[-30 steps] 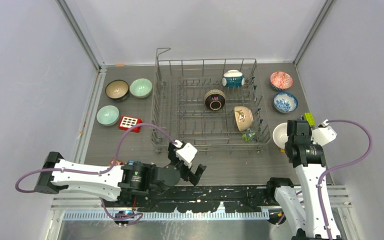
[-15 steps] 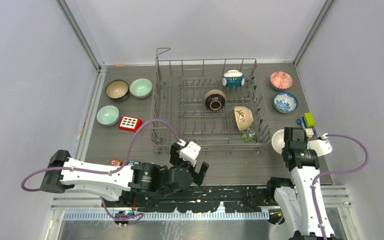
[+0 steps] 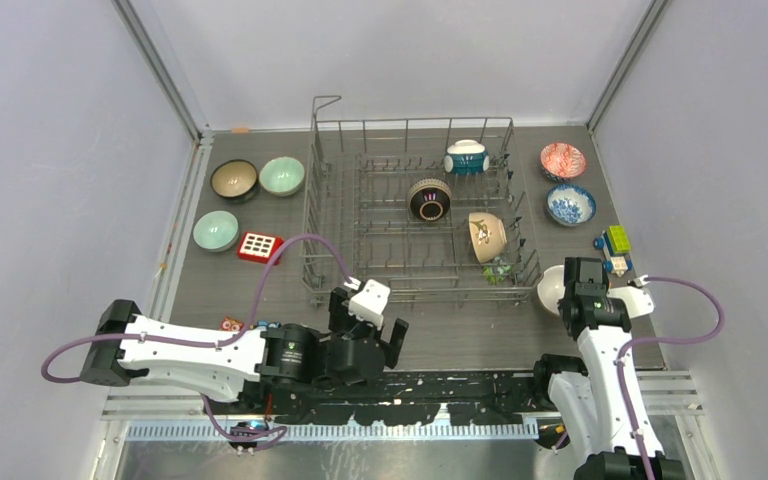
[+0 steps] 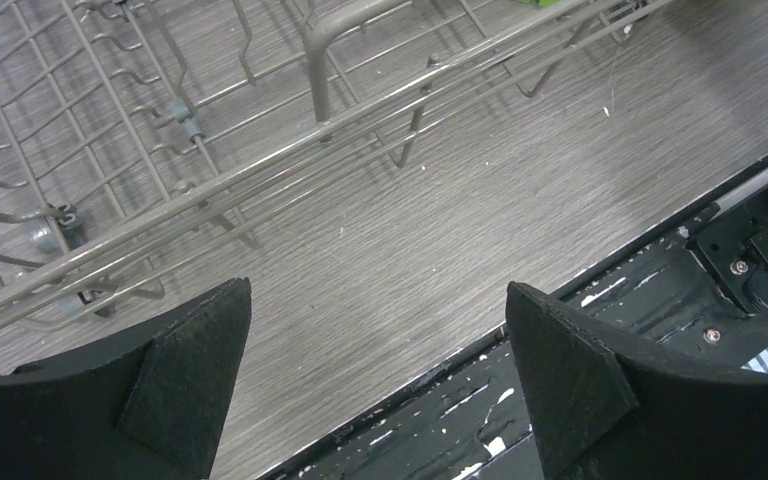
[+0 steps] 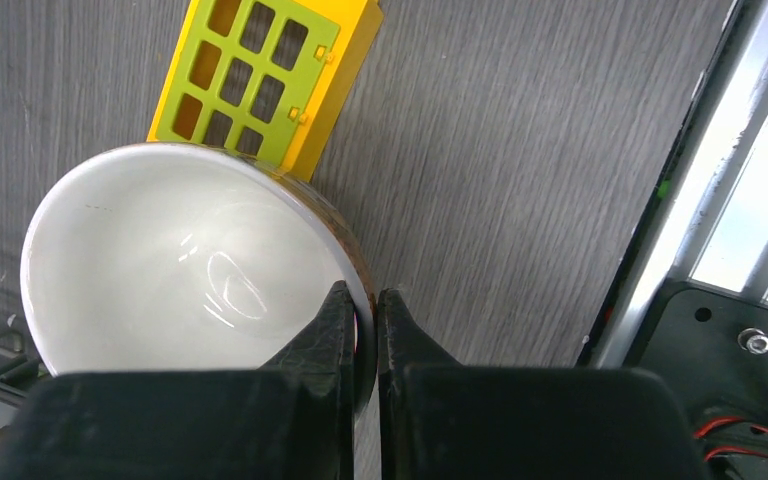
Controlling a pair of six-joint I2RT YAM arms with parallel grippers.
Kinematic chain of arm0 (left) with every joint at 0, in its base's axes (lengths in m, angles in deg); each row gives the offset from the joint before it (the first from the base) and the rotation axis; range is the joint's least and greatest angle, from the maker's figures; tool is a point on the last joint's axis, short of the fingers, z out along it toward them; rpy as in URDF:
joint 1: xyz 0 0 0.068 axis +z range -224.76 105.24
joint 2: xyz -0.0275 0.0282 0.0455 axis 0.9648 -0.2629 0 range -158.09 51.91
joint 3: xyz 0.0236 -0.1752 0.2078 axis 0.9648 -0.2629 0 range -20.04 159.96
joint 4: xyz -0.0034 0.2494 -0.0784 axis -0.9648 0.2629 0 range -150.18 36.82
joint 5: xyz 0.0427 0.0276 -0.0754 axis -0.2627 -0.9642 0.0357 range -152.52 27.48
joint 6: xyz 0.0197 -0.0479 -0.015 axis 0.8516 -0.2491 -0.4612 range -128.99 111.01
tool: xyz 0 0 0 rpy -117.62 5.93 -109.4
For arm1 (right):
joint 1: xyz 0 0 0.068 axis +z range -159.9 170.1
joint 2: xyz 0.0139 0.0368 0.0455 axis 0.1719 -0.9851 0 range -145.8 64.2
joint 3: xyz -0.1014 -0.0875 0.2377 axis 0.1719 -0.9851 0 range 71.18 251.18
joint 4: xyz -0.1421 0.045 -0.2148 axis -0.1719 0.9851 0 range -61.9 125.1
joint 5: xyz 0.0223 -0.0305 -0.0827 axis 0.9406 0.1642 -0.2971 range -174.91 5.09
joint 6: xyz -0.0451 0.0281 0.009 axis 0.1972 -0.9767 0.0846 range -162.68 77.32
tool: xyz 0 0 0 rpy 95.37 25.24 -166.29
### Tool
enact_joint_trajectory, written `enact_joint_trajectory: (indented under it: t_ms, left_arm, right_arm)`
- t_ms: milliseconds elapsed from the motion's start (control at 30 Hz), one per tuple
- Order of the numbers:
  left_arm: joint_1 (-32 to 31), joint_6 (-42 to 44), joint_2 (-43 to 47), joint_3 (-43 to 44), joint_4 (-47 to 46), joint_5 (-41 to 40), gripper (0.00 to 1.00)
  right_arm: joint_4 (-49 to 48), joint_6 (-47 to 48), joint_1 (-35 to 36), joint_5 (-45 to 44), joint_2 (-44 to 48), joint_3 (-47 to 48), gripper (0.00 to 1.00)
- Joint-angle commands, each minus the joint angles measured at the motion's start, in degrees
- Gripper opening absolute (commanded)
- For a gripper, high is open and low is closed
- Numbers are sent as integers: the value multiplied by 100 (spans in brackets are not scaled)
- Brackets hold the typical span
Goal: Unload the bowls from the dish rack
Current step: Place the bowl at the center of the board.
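- The grey wire dish rack (image 3: 410, 122) holds a teal-and-white ceramic bowl (image 3: 466, 158), a dark brown bowl (image 3: 429, 199) and a cream patterned bowl (image 3: 487, 237).
- The right gripper (image 5: 364, 293) pinches the rim of a glossy white-lined bowl (image 5: 180, 270), right of the rack.
- The left gripper (image 4: 375, 330) gapes wide.

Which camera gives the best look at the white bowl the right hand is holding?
Right wrist: the bowl shows close up, its rim pinched in the right hand. The top view shows only about half of it; the left wrist shows none of it.
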Motion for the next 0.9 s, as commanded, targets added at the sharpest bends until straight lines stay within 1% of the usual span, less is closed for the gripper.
enact_joint_trajectory:
  t_ms: [0,133,300,400,533,733,867]
  left_arm:
    - [-4,-400,42,348,371,-439,100]
    - [-4,-424,80,313,380,-493,100]
    - [-4,-147,71,244,166,-626,100]
    - [4,-71,20,351,300,-729,100]
    - [5,-66,12,397,394,-970,100]
    - [3,312,-39,400,108,-1119,100]
    - [7,428,-47,347,-70,-1181,100]
  right_arm:
    - [-454,-299,26,-148,-8,-34,1]
    - [-535,-255,46,-234,-141,5,1]
    - [-736,-238,43,-215,-282,-46,1]
    - [-861,-106,35,-314,-353,22,1]
    - [-826,62,36,-410,-340,367,1]
    - [-577,314,115,-557,-392,1115,1]
    - [-876,540,133,-640,-593,1240,1]
